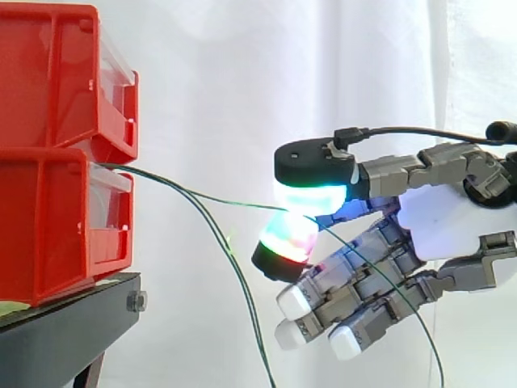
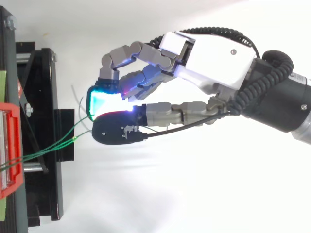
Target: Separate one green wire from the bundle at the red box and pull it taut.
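Robot's hand (image 1: 436, 218) hangs beyond the front edge of the black metal stand (image 1: 65, 331), pinching one thin green wire (image 1: 202, 194) between two glowing fingertips (image 1: 311, 194), with the other fingers loosely curled below. That wire runs almost straight from the pinch to the seam where the upper red plastic bin (image 1: 48, 73) sits on the lower red plastic bin (image 1: 48, 226). A second green wire (image 1: 252, 323) sags from the same seam; the bins' contents cannot be made out.
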Robot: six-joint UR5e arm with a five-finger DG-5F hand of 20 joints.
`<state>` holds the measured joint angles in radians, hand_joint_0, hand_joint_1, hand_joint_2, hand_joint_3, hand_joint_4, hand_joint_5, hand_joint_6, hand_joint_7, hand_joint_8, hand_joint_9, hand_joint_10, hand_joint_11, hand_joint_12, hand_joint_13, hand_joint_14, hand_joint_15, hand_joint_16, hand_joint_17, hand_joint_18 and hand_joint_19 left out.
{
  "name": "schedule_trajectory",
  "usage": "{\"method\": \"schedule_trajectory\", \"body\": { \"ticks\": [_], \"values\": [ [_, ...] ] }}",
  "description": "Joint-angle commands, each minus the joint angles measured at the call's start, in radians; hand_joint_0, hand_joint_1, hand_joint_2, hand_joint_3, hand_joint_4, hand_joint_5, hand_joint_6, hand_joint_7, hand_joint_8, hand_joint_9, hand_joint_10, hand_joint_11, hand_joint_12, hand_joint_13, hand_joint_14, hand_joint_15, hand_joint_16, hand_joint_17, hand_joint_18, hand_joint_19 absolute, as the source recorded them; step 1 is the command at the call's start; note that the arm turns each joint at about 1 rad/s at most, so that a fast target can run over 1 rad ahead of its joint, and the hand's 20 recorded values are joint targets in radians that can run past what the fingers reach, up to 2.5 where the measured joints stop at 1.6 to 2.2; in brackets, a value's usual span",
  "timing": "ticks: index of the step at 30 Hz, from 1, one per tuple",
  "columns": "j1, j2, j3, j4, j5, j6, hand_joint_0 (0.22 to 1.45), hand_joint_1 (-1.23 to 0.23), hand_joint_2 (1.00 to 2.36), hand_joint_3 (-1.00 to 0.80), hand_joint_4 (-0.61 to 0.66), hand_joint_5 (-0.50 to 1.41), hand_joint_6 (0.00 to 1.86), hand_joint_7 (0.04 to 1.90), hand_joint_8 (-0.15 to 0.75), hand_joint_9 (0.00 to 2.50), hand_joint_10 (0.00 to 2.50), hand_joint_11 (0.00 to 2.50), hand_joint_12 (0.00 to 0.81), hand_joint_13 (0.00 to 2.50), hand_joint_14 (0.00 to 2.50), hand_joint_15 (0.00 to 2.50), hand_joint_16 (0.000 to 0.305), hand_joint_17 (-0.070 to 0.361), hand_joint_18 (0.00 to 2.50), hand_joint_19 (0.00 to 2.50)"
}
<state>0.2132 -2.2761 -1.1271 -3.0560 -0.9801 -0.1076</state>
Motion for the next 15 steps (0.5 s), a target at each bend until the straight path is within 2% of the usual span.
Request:
{"method": "schedule_trajectory", "body": {
  "ticks": [1, 10, 11, 15],
  "values": [
    [0.003, 0.000, -0.017, 0.065, 0.003, -0.001, 0.60, -0.76, 1.02, 0.02, -0.08, -0.13, 0.88, 1.19, 0.317, 0.86, 0.01, 0.42, 0.343, 0.71, 0.01, 0.21, 0.050, 0.113, 0.81, 0.31],
    [0.025, 0.000, -0.059, 0.166, -0.035, -0.001, 0.60, -0.76, 1.01, 0.02, -0.08, -0.13, 0.88, 1.18, 0.319, 0.88, 0.01, 0.44, 0.341, 0.72, 0.01, 0.22, 0.051, 0.114, 0.81, 0.31],
    [0.032, 0.000, -0.069, 0.203, -0.048, -0.003, 0.60, -0.76, 1.01, 0.02, -0.08, -0.13, 0.88, 1.18, 0.318, 0.89, 0.01, 0.43, 0.340, 0.72, 0.01, 0.22, 0.051, 0.114, 0.81, 0.30],
    [0.038, 0.000, -0.088, 0.241, -0.052, -0.003, 0.60, -0.76, 1.01, 0.02, -0.08, -0.13, 0.88, 1.18, 0.321, 0.90, 0.01, 0.44, 0.340, 0.72, 0.01, 0.22, 0.051, 0.114, 0.81, 0.30]
  ]
}}
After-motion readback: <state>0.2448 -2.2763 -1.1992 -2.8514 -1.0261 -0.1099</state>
